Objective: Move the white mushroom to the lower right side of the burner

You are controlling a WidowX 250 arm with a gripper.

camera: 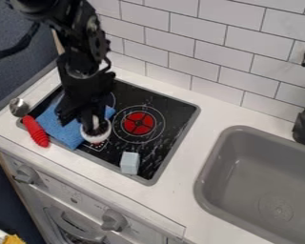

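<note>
My black gripper [86,117] hangs over the left part of the black stovetop, above the blue cloth and right at the white mushroom. The white mushroom [96,138] is at the cloth's right edge, left of and a little below the red-centred burner [138,123]. Its pale rim faces the camera around a dark middle, and the gripper overlaps its upper part. Whether the mushroom is held or resting on the surface, I cannot tell.
A folded blue cloth [65,131] lies on the stove's left side, with a red ridged object [36,131] and a silver round item [18,107] beside it. A pale blue block [129,163] stands near the front edge. The grey sink [209,176] is at right.
</note>
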